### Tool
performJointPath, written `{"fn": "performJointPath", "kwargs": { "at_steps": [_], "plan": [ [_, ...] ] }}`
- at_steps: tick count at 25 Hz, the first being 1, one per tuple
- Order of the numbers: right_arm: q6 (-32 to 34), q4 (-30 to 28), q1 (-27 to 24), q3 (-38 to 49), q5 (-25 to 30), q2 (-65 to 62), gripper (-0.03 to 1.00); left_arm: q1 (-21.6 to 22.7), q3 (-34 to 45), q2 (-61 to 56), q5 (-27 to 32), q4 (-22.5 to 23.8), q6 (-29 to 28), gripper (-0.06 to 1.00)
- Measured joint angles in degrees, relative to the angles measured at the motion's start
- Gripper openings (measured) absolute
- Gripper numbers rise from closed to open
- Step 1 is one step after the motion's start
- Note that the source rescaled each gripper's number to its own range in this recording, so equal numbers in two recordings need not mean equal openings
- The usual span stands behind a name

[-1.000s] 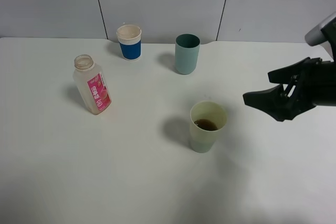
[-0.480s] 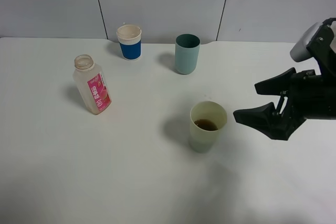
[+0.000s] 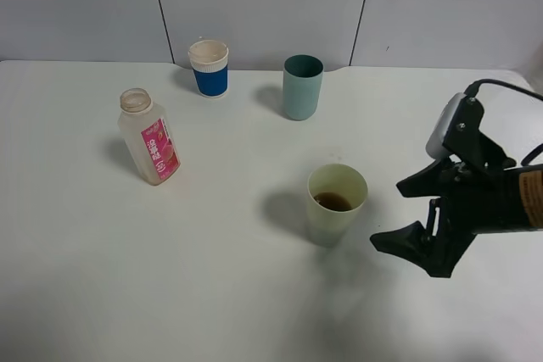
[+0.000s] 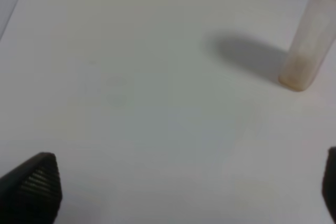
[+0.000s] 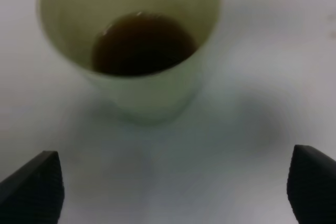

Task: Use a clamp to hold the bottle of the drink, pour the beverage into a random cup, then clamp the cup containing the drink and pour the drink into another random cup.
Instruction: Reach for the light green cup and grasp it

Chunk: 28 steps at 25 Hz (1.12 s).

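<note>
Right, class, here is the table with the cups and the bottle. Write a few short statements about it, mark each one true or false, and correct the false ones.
1. The pale green cup holds a dark drink. True.
2. The right gripper is shut on the pale green cup. False: its jaws stand open beside the cup, apart from it.
3. The bottle has no cap on. True.
4. The teal cup lies on its side. False: it stands upright, near the blue cup.
</note>
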Motion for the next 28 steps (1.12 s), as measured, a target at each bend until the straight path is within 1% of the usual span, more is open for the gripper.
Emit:
{"fn": "performJointPath", "kwargs": {
  "at_steps": [6, 12, 14, 15, 17, 20, 21, 23, 24, 26, 28],
  "plan": [
    [-5.76, 0.0, 0.0, -0.1, 0.38, 10.44, 0.54, 0.0, 0.0, 0.0, 0.0, 0.0, 0.0, 1.0],
    [-11.84, 0.05, 0.0, -0.1, 1.34, 12.52, 0.54, 0.0, 0.0, 0.0, 0.0, 0.0, 0.0, 1.0],
    [-14.81, 1.04, 0.0, -0.1, 1.72, 12.52, 0.54, 0.0, 0.0, 0.0, 0.0, 0.0, 0.0, 1.0],
    [-16.92, 3.34, 0.0, -0.1, 1.9, 12.52, 0.54, 0.0, 0.0, 0.0, 0.0, 0.0, 0.0, 1.0],
    [-22.04, 9.98, 0.0, -0.1, 1.89, 12.52, 0.54, 0.0, 0.0, 0.0, 0.0, 0.0, 0.0, 1.0],
    [-31.52, 24.57, 0.0, -0.1, 0.49, 12.52, 0.54, 0.0, 0.0, 0.0, 0.0, 0.0, 0.0, 1.0],
    [-34.63, 30.6, 0.27, -0.1, 0.2, 12.52, 0.54, 0.0, 0.0, 0.0, 0.0, 0.0, 0.0, 1.0],
    [-39.96, 41.45, 1.54, -0.1, 0.18, 12.52, 0.54, 0.0, 0.0, 0.0, 0.0, 0.0, 0.0, 1.0],
    [-42.74, 45.21, 2.47, -0.1, 0.18, 12.52, 0.53, 0.0, 0.0, 0.0, 0.0, 0.0, 0.0, 1.0],
    [-47.33, 51.3, 4.3, -0.1, 0.78, 12.71, 0.5, 0.0, 0.0, 0.0, 0.0, 0.0, 0.0, 1.0],
    [-50.75, 53.23, 5.62, -0.1, 1.37, 13.69, 0.47, 0.0, 0.0, 0.0, 0.0, 0.0, 0.0, 1.0]
  ]
}}
